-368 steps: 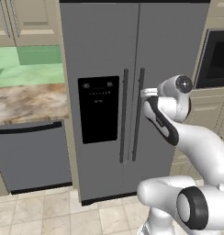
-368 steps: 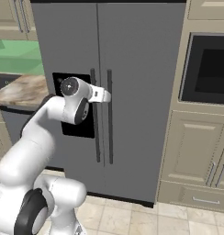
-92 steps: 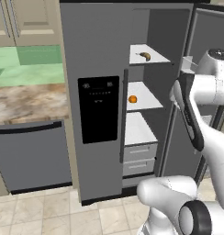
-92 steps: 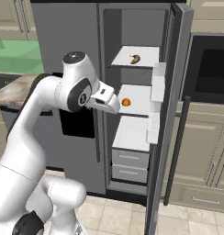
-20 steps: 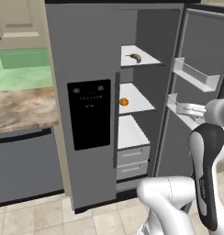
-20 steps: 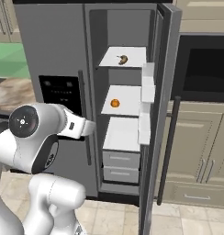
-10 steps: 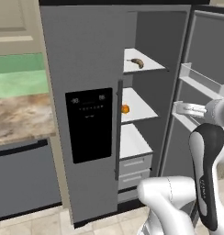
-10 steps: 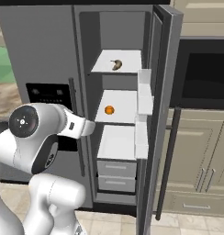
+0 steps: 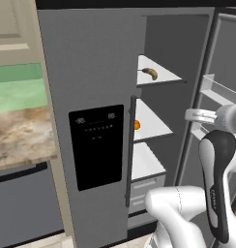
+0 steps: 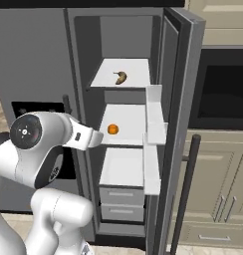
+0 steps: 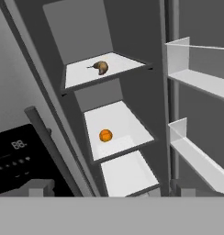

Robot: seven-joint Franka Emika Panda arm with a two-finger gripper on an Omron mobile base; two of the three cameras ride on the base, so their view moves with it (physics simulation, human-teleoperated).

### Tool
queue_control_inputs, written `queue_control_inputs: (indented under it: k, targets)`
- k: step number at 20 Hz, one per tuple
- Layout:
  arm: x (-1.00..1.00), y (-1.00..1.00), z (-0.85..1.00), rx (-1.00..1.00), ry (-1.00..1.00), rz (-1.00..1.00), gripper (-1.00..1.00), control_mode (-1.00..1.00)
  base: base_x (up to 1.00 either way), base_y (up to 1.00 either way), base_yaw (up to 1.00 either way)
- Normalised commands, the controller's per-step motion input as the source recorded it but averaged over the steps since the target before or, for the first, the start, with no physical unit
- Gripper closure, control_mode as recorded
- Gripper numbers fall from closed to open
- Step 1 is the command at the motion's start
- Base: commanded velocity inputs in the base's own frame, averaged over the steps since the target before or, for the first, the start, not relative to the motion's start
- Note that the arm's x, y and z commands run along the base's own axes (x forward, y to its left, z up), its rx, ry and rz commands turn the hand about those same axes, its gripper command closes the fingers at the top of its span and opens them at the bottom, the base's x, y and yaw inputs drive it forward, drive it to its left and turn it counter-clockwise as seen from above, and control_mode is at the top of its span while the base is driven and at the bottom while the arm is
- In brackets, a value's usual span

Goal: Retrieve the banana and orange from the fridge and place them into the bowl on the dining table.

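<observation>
The banana [image 10: 121,76] is lying on the upper shelf [image 10: 133,67] of the fridge [image 9: 91,63], and the orange [image 10: 112,129] is sitting on the shelf below it, near that shelf's middle. Both are resting untouched, well apart from each other. The right door [image 10: 176,99] is standing wide open, its door bins [image 10: 154,129] showing, while the left door with the dispenser panel [image 9: 96,145] is shut. The hand [image 9: 197,115] is hanging outside the fridge, facing the shelves, its jaws spread wide and gripping nothing. Judging by this, only the door-opening is done; picking each fruit and carrying it to the bowl are remaining.
</observation>
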Motion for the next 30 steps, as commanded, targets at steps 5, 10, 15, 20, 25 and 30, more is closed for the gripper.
queue_control_inputs:
  k: [5,10,15,20,25,30]
  targets:
    - [0.0,0.0,0.0,0.0,0.0,0.0,-1.0,1.0,0.11,-0.09,0.0]
    - [0.0,0.0,0.0,0.0,0.0,0.0,-1.0,1.0,0.13,-0.13,0.0]
    - [0.0,0.0,0.0,0.0,0.0,0.0,-1.0,1.0,0.19,-0.14,0.0]
    - [0.0,0.0,0.0,0.0,0.0,0.0,-1.0,1.0,0.32,-0.1,0.04]
    - [0.0,0.0,0.0,0.0,0.0,0.0,-1.0,1.0,0.42,-0.1,0.09]
    - [0.0,0.0,0.0,0.0,0.0,0.0,-1.0,1.0,0.46,-0.16,0.16]
